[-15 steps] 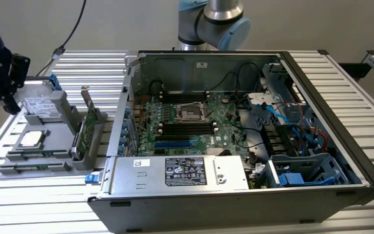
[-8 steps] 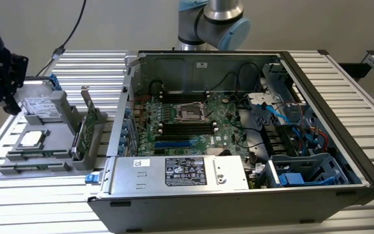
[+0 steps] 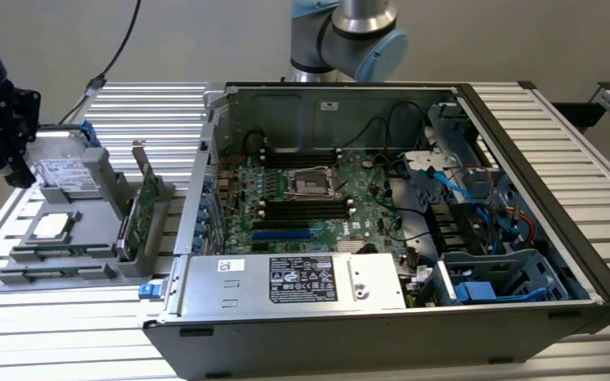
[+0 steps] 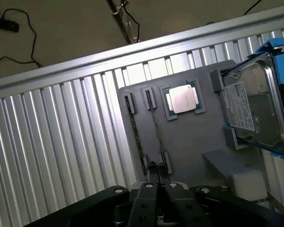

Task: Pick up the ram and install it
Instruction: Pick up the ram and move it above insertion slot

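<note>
Right, I see my pincer (image 4: 157, 177) hovering over the gray tray (image 4: 189, 142) on the counter (image 4: 61, 142), fingers (image 4: 146, 196) pressed together, the ram (image 4: 135, 135) slotted in it.

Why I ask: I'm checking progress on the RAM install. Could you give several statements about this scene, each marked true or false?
1. The gripper is above the grey parts holder. True.
2. The computer case is closed by its side panel. False: it is open, with the motherboard showing.
3. A CPU lies in the holder. True.
4. The ram is carried above the motherboard. False: it stands on edge in the holder.
5. The hard drive with blue clips sits in the holder. True.
</note>
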Robot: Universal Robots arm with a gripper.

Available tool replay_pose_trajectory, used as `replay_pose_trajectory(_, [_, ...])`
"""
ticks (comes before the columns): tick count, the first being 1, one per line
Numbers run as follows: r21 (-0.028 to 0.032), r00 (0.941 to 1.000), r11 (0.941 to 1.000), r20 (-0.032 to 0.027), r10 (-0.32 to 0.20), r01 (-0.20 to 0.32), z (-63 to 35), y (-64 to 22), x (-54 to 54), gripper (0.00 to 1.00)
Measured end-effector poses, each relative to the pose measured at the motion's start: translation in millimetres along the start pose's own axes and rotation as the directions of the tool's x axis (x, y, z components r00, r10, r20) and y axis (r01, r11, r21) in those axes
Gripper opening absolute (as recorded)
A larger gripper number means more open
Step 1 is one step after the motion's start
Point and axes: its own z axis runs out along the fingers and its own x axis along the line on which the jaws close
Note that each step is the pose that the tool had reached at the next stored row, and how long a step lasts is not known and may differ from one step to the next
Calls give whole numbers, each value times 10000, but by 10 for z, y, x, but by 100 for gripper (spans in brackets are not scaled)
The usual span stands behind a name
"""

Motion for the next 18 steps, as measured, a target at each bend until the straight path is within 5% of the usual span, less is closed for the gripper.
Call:
replay_pose_trajectory(7, [92,9918,9918,-64,-1273,1273,2,-1,0,10])
replay_pose_trajectory(16, [187,9617,9615,-155,-2737,2740,4,7,1,10])
replay_pose_trajectory(18, [192,9594,9593,-160,-2815,2818,4,10,2,10])
